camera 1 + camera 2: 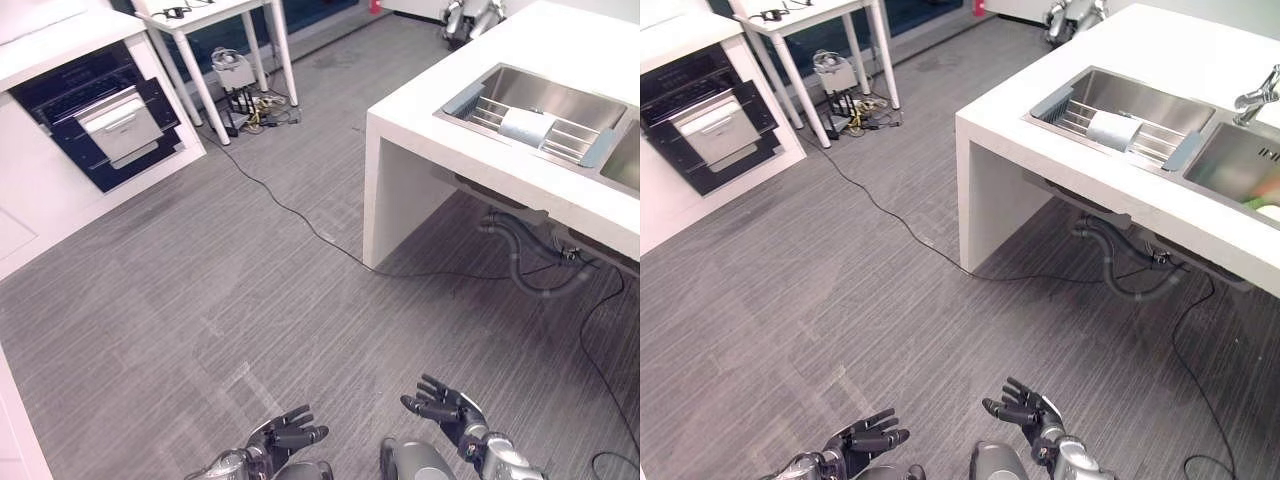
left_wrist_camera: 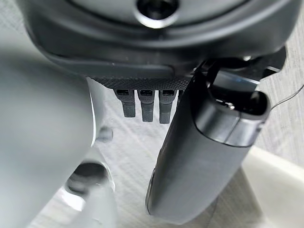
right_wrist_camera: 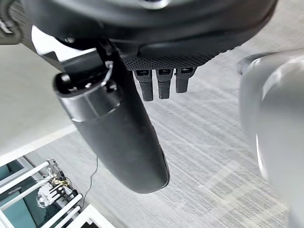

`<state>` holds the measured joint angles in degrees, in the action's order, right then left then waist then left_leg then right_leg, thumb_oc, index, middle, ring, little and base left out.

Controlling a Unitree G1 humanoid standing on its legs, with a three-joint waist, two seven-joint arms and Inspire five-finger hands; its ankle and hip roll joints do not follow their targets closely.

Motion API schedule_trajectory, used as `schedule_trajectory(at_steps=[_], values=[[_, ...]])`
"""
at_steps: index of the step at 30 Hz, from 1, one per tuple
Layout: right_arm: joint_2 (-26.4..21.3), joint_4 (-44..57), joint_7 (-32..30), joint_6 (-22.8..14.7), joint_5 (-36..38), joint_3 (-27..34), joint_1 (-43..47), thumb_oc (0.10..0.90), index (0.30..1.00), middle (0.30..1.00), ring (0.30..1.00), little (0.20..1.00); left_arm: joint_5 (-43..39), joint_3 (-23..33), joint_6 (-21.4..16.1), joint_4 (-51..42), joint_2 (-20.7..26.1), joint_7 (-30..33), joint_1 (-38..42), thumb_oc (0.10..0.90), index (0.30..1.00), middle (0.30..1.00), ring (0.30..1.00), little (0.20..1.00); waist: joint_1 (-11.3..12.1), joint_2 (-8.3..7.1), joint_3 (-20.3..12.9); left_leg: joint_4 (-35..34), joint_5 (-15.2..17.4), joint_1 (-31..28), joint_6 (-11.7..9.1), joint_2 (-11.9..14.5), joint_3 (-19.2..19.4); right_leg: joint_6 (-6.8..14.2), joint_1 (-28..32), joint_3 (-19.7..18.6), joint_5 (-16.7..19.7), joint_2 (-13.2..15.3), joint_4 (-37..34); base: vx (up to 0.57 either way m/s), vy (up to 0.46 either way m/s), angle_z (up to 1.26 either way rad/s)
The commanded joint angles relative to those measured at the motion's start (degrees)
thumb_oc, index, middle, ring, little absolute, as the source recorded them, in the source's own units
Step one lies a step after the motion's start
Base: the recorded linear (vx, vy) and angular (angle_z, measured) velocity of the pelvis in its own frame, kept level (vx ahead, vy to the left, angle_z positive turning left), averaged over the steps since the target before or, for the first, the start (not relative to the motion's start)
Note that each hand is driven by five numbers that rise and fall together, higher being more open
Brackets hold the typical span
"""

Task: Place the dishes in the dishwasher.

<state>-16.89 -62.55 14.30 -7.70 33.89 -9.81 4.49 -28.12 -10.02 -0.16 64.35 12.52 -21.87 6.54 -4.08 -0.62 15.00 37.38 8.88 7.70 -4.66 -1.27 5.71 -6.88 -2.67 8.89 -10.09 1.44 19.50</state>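
A white cloth [image 1: 525,126] lies over the wire rack [image 1: 1140,140] in the steel sink [image 1: 560,100] of the white counter at the right. The dishwasher [image 1: 100,115] is built into the white cabinets at the far left, a pale towel hung over the handle of its dark front. My left hand [image 1: 285,436] and right hand [image 1: 445,405] hover low over the grey floor, far from both. Each hand is open with relaxed fingers and holds nothing; the wrist views show the left thumb [image 2: 204,147] and right thumb [image 3: 118,137] standing free.
The white counter [image 1: 440,110] juts in from the right, with grey hoses [image 1: 530,270] under it. A white-legged table [image 1: 215,50] stands at the back over a tangle of cables [image 1: 255,105]. A black cable [image 1: 290,210] crosses the wood-grain floor. A faucet [image 1: 1255,98] stands by a second basin.
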Motion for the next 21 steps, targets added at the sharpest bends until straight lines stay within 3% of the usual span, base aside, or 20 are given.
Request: schedule_trajectory(at_steps=[1,2,4,7,11,19,20,21], values=[[-3.2,2.6,0.7,-1.9,1.2,1.4,0.9,0.8,0.9,0.9,0.9,0.9,0.2,-2.8,-0.1,-1.0,-1.6,-2.2,-1.0,0.8,0.9,0.9,0.9,0.9,-0.9,1.94,0.4,-20.2,-2.0,-5.8,4.5,1.3,-1.2,8.2,1.6,-1.7,-1.6,1.5,-2.3,0.16,0.098,-0.2],[-3.3,2.3,0.8,-1.9,1.4,1.4,0.9,0.8,0.9,0.9,0.9,0.9,0.1,-2.9,-0.4,-0.6,-1.6,-2.3,-1.1,0.8,0.9,0.9,0.9,0.9,-0.8,2.67,0.5,-20.2,-1.4,-2.8,3.8,2.1,-1.9,8.4,2.3,-1.8,-2.3,0.6,-2.3,0.17,0.114,-0.11],[-3.5,1.8,0.9,-1.9,2.4,1.1,1.0,0.8,0.9,0.9,0.9,0.9,0.5,-2.8,-1.0,0.3,-1.7,-2.7,-1.3,0.8,0.9,0.9,0.9,0.9,0.1,3.63,0.8,-20.2,-3.3,3.4,2.1,3.5,-3.9,8.4,3.9,-2.7,-4.2,-1.1,-2.3,0.22,0.12,0.05],[-3.6,1.1,1.5,-2.2,3.3,1.0,0.9,0.8,0.9,0.9,0.9,0.9,1.4,-2.4,-1.3,0.8,-1.7,-3.0,-1.8,0.8,0.9,0.9,0.9,0.9,1.2,4.03,1.1,-20.2,-5.6,7.1,1.4,4.8,-4.8,8.2,5.8,-3.8,-5.7,-2.0,-2.3,0.23,0.129,-0.06],[-3.2,0.8,1.2,-2.1,3.8,1.4,1.0,0.8,0.9,0.9,0.9,0.9,2.4,-2.3,-1.2,1.3,-1.4,-3.1,-1.9,0.8,0.9,0.9,0.9,0.9,1.0,4.09,0.4,-20.2,-4.6,6.4,2.1,5.2,-2.8,8.7,6.8,-4.2,-6.6,-1.3,-2.3,0.18,0.167,-0.55],[-1.4,0.3,-1.0,-3.2,3.8,1.9,1.0,0.8,0.9,0.9,0.9,0.9,2.4,-3.2,-1.2,1.5,0.0,-3.1,-0.9,0.8,0.9,0.9,0.9,0.9,0.3,5.4,-1.0,-20.2,0.5,0.7,6.0,1.5,-5.0,9.2,6.7,-4.7,-5.1,-0.8,-2.3,0.2,0.213,-0.26],[-1.2,0.3,-1.5,-3.2,4.1,2.3,1.1,0.8,0.9,0.9,0.9,0.9,2.9,-3.3,-0.8,1.5,0.2,-2.6,-0.7,0.8,0.9,0.9,0.9,0.9,-0.1,5.92,-0.7,-20.2,1.5,-0.4,7.1,1.3,-5.0,9.1,6.8,-3.6,-3.8,-1.7,-1.0,0.27,0.285,-0.27],[-0.9,0.3,-0.9,-3.4,3.5,2.6,1.1,0.8,0.9,0.9,0.9,0.9,3.0,-3.3,-0.7,1.7,0.4,-2.1,-0.8,0.8,0.9,0.9,0.9,0.9,-0.3,5.93,-0.2,-20.2,2.5,-1.7,8.0,1.0,-4.0,10.0,2.9,-2.0,-2.2,-1.4,6.6,0.22,0.214,-0.5]])
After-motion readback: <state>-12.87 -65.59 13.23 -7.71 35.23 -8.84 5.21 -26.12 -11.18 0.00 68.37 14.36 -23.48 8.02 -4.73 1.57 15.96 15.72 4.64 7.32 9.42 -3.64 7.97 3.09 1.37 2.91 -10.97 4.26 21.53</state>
